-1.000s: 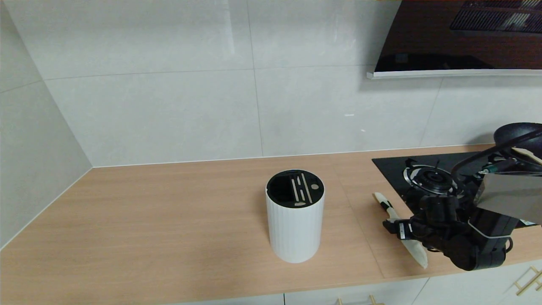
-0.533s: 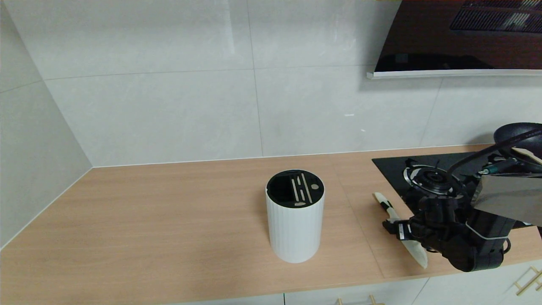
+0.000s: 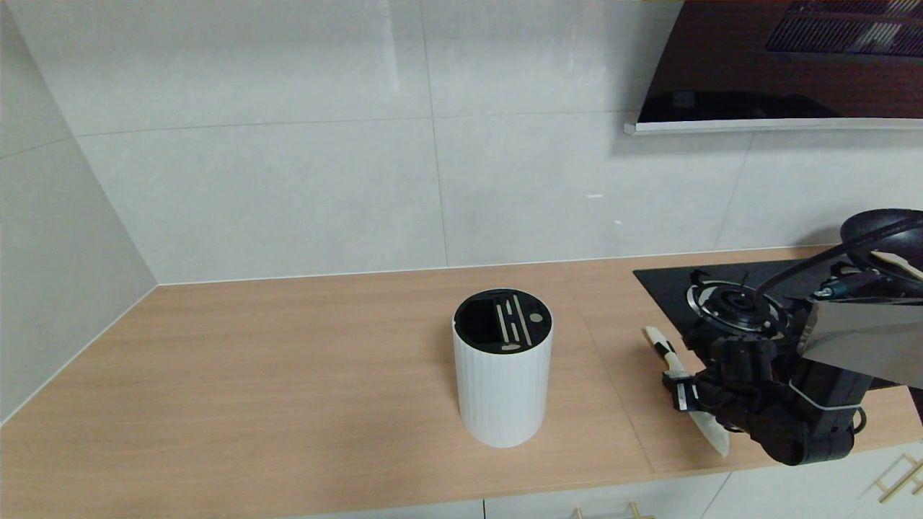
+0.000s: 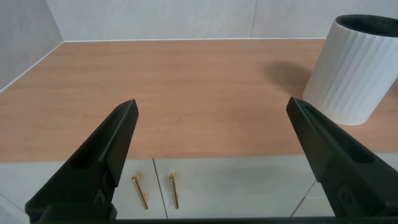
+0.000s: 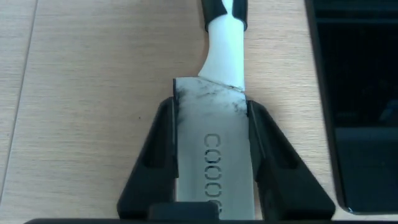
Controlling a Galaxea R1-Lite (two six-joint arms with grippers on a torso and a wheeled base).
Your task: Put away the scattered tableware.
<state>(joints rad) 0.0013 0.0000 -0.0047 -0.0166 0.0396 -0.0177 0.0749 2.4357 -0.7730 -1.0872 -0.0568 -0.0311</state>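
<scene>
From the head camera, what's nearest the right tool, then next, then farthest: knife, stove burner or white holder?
1. knife, gripped in the right tool.
2. stove burner, just behind it.
3. white holder, away on the robot's left.

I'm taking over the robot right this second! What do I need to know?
Right end effector: shut on the blade of the knife, which lies on the counter beside the stove.
Left end effector: open, empty, held back in front of the counter, with the white holder ahead to the right.
Done: knife gripped, apparently not lifted yet.
Left: lift the knife, carry it to the holder and probably lower it into a slot on top.
</scene>
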